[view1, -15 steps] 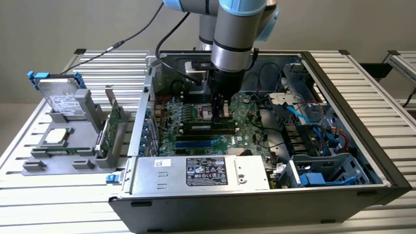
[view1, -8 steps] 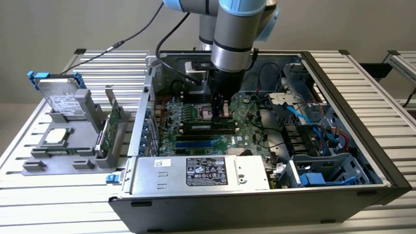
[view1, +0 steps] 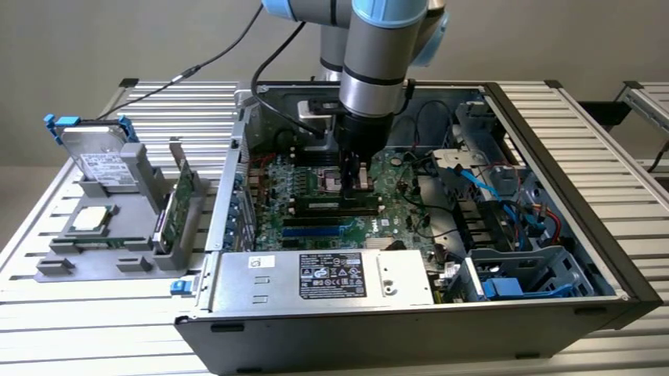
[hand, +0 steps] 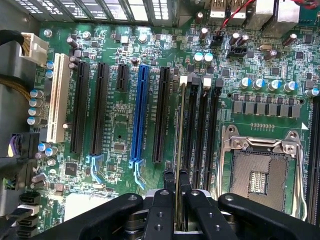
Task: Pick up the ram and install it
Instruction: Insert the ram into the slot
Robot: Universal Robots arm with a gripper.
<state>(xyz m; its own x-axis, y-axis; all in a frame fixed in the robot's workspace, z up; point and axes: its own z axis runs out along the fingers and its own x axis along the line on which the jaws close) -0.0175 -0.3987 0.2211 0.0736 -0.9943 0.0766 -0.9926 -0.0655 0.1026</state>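
Green ram (hand: 178, 130), clamped edge-on in the jaws, directly over the black memory slots (hand: 201, 135) of the motherboard (hand: 120, 140) (beside the empty processor socket (hand: 260, 170)). Risked jamming or bending if pressed down tilted or off the slot line.

A table (view1: 94, 329) of ribbed silver metal slats was seen carrying everything. An open black computer case (view1: 418, 341) was set on it, laid on its side toward the exterior view's right. Beside the case, toward the exterior view's left, a grey parts holder (view1: 63, 270) was laid flat on the slats.
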